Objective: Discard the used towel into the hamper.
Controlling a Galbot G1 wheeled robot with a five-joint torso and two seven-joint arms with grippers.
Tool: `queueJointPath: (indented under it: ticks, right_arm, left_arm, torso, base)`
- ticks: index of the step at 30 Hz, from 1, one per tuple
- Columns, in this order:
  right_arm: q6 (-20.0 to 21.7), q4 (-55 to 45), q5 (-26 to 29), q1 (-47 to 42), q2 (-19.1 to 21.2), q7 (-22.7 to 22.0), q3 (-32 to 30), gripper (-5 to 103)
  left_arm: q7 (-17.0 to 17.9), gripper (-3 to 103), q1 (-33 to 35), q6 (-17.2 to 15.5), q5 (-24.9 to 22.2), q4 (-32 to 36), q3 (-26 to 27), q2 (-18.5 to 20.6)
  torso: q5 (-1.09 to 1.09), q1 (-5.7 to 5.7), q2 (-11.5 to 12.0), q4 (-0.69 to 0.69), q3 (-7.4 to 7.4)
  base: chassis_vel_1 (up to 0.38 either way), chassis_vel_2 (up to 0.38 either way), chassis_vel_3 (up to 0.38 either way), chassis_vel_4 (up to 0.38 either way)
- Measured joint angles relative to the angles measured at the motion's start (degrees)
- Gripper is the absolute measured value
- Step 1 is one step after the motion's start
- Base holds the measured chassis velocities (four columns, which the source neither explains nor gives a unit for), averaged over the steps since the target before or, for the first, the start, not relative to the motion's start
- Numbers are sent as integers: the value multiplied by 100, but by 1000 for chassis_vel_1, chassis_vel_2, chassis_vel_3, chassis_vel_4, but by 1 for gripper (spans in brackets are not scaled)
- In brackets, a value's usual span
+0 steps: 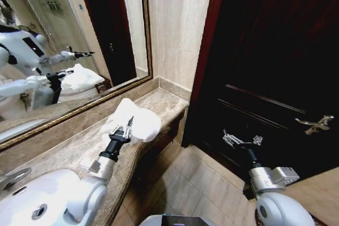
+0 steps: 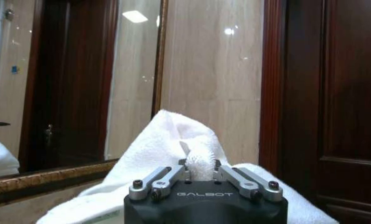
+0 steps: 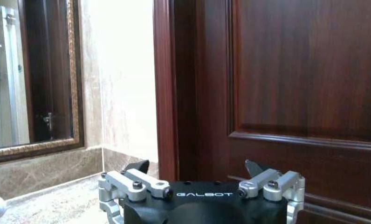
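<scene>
- Counter (image 1: 69,152), lower left of the head view: towel (image 1: 139,120) is held bunched above it, centre frame.
- Left gripper (image 1: 129,126) is clamped on a towel fold.
- Right gripper (image 1: 242,141), lower right by the door (image 1: 275,51), spread wide, empty.
- Risk: thin pinch; a trailing towel could snag the counter edge and slip free.
- Sink (image 1: 32,205), bottom left: contents indiscernible.

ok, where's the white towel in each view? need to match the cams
Head view: white towel bunched above the marble counter below the mirror, left claw shut on it.
Left wrist view: towel rises just beyond the claw, a fold pinched between its fingers.
Right wrist view: I cannot find the towel with certainty; open right claw faces the door.
Shared landmark: the gold-framed mirror.
</scene>
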State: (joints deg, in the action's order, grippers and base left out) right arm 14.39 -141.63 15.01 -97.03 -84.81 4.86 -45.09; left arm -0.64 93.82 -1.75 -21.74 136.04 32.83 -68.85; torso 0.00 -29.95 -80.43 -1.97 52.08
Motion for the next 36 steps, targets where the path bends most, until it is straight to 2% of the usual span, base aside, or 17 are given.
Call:
queueJointPath:
  ticks: [15,22,24,27,29,30,36]
  right_arm:
    - [9,-19,-11,-40,9,-3,-34,100]
    - [-5,-20,-9,-87,19,-4,-43,100]
    - [-8,-29,-9,-115,44,-10,-42,100]
    - [-12,-36,-9,-130,68,-12,-43,100]
    - [-17,-36,-8,-142,91,-17,-45,100]
    - [-20,-36,-8,-151,96,-17,-44,100]
    - [-84,-13,-9,-152,97,-11,-3,100]
  left_arm:
    - [-9,12,69,91,80,52,-11,-11]
    - [-2,12,85,130,97,55,-21,-40]
    - [-3,12,89,150,130,47,-43,-67]
    - [-2,12,101,168,168,32,-57,-90]
    - [-10,12,128,192,204,30,-72,-123]
    - [-13,12,139,204,218,30,-76,-135]
    - [-20,12,142,221,240,29,-79,-150]
  torso:
    - [0,-2,0,0,1]
    - [-3,-1,1,-1,0]
    - [4,3,0,1,-1]
    - [-3,3,-1,0,-1]
    - [4,3,0,-1,-1]
    - [-1,3,-1,-2,-1]
    - [-1,4,-1,0,-2]
  base:
    - [29,-28,-32,37]
    - [194,-178,-173,181]
    - [236,-224,-212,204]
    - [203,-256,-229,239]
    - [229,-247,-239,238]
    - [219,-229,-172,224]
    - [183,-183,-164,156]
